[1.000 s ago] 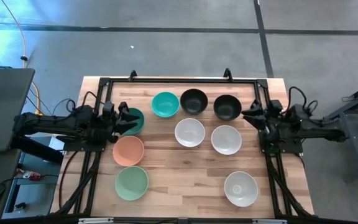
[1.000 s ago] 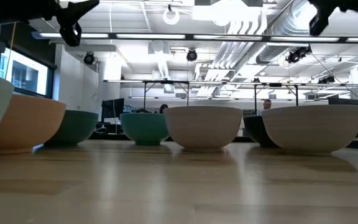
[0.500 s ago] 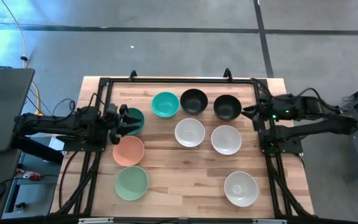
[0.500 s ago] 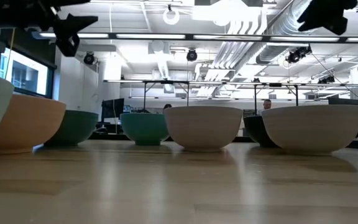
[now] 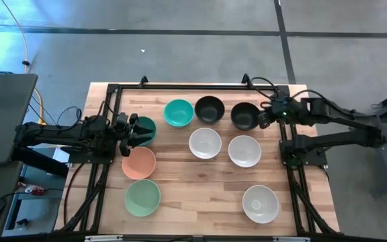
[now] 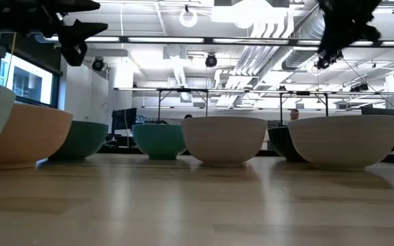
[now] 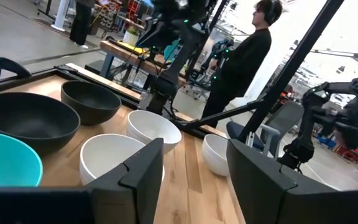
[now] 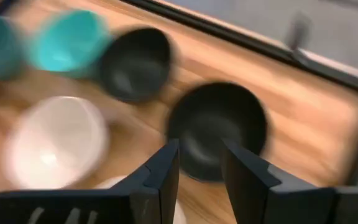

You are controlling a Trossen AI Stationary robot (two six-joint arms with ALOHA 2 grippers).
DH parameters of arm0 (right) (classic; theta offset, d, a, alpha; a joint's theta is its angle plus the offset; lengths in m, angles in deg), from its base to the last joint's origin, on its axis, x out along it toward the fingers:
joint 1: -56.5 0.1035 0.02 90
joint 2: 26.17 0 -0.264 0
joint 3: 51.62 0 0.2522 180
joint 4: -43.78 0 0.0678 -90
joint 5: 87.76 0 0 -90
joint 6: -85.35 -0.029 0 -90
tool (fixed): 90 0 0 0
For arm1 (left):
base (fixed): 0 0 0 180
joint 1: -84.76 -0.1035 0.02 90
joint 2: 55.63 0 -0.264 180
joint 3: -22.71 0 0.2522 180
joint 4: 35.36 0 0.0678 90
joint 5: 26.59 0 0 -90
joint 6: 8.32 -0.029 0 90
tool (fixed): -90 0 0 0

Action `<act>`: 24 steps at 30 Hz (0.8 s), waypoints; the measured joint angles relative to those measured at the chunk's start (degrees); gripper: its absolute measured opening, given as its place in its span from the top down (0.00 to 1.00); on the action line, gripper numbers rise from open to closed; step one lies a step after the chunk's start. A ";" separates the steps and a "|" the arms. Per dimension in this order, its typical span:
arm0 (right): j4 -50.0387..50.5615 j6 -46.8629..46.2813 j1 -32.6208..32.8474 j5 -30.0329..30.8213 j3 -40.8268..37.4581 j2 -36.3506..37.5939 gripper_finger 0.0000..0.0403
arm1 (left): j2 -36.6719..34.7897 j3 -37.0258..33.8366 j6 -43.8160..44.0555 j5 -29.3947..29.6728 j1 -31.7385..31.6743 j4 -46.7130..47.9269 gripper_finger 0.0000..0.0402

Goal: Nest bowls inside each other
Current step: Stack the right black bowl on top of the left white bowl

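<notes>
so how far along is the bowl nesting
Nothing is nested yet: all nine bowls sit apart on the table. The right gripper, open, is beside the right-hand black bowl; the left gripper, open, hovers over the dark green bowl. All the nesting remains.

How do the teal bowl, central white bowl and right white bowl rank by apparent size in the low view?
smooth round white bowl at right
smooth round white bowl at centre
smooth round teal bowl
Nearness to camera may explain this.
</notes>
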 joint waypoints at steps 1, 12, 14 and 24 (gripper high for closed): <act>2.34 -1.73 -1.52 -0.01 0.00 -0.42 0.73 | 0.00 0.00 -0.02 0.00 0.00 0.00 0.59; 4.28 -3.55 -16.17 -6.51 0.00 -5.91 0.73 | 0.00 0.00 -0.19 0.96 0.00 2.08 0.59; 3.96 -2.39 -18.64 -9.22 0.00 -8.10 0.73 | 0.00 0.00 -0.19 1.05 -0.02 2.19 0.59; 3.56 8.41 -31.63 -21.21 0.00 -20.91 0.73 | 0.00 0.00 -0.19 1.01 0.00 2.23 0.59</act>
